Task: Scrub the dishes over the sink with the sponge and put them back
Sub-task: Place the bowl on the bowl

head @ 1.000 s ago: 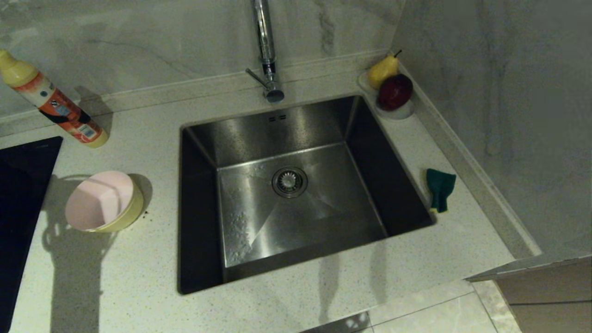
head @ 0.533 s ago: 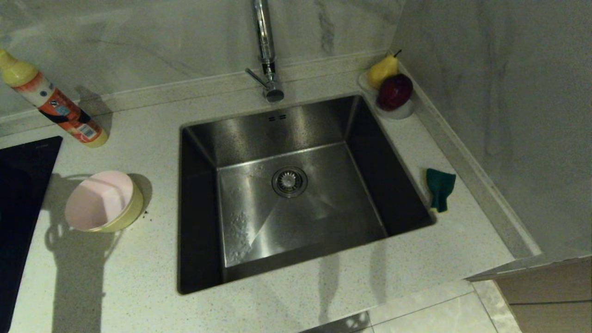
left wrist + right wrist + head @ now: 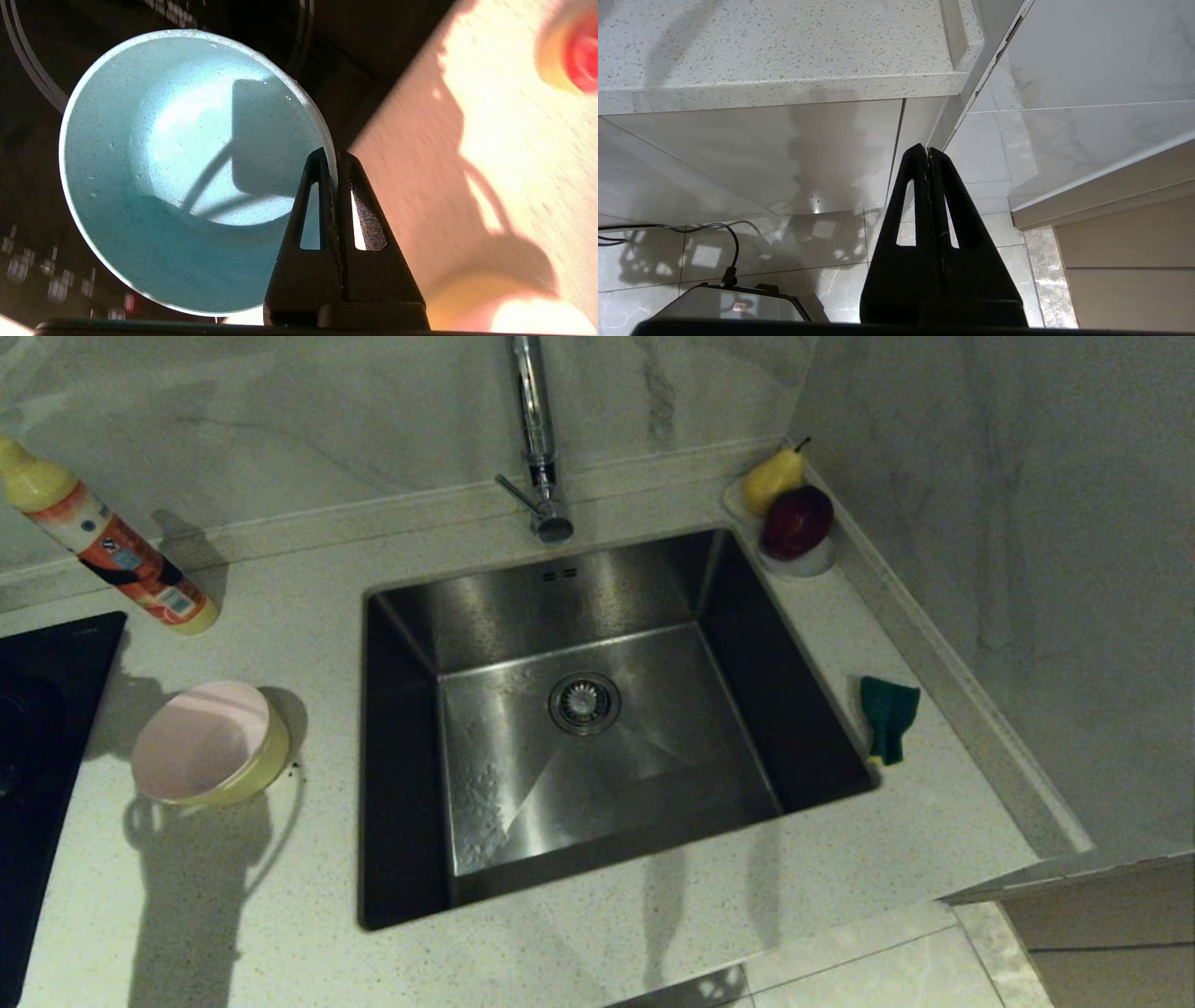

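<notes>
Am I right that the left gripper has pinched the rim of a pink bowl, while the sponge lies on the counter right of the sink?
Not quite: the bowl pinched at its rim by the left gripper is light blue, as the left wrist view shows. The pink one sits loose on the counter. The sponge does lie on the counter right of the sink.
</notes>
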